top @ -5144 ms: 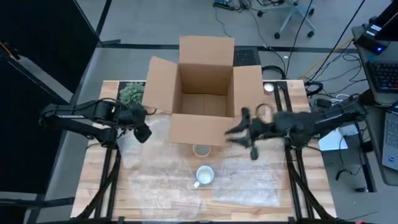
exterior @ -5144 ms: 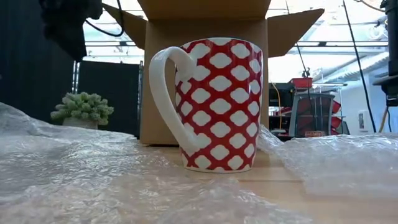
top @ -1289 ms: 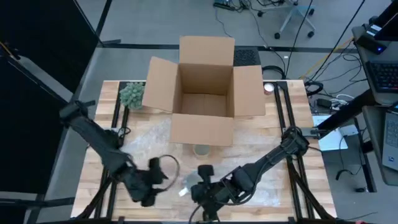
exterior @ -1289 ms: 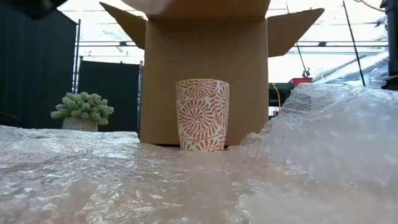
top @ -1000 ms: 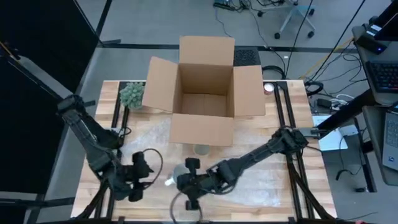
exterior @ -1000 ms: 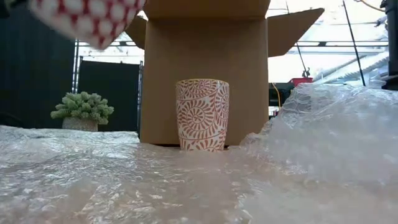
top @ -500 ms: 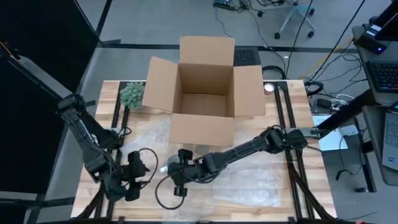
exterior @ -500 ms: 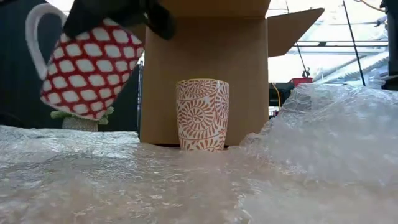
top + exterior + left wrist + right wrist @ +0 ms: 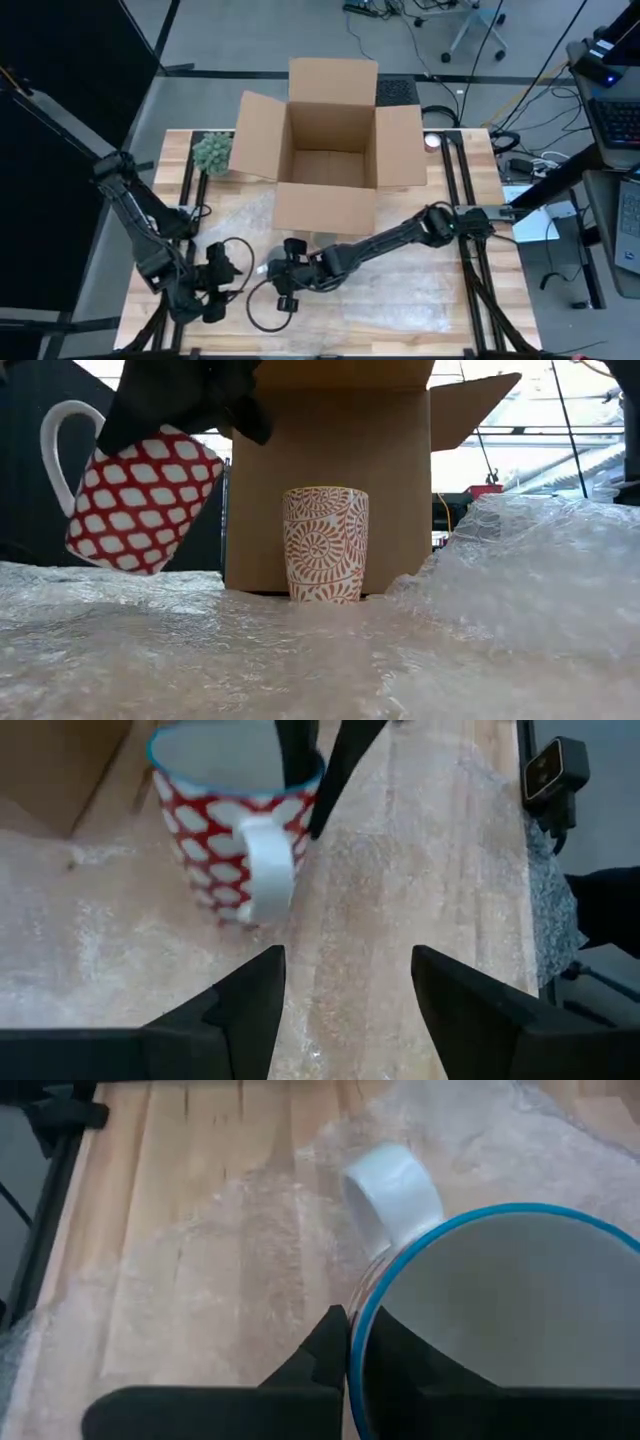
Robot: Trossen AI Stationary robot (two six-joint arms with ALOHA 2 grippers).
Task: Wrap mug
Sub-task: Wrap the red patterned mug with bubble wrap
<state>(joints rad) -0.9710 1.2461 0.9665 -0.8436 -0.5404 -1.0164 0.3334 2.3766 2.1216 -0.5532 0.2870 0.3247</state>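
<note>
I have the red-and-white mug (image 9: 135, 498) up off the table, tilted, with its white handle (image 9: 62, 440) pointing away from the box; it hangs above the bubble wrap (image 9: 300, 660) on the left-front part of the table. The right gripper (image 9: 283, 272) is clenched on the mug's rim: in the right wrist view one dark finger (image 9: 325, 1348) sits against the outside of the blue-edged rim (image 9: 452, 1220), and in the left wrist view a finger (image 9: 296, 750) reaches down inside the cup. The mug (image 9: 235, 830) is in front of my left gripper (image 9: 345, 1010), which waits low near the table's left-front corner (image 9: 215, 290) with its fingers spread apart and nothing between them.

Behind the mug, a second cup (image 9: 325, 544) with an orange swirl pattern stands upright on the table, right in front of the open cardboard box (image 9: 325, 150). A small green plant (image 9: 211, 152) sits at the back left corner, beside the box's left flap. On the right side of the low view the wrap bunches up into a mound (image 9: 530, 580).
</note>
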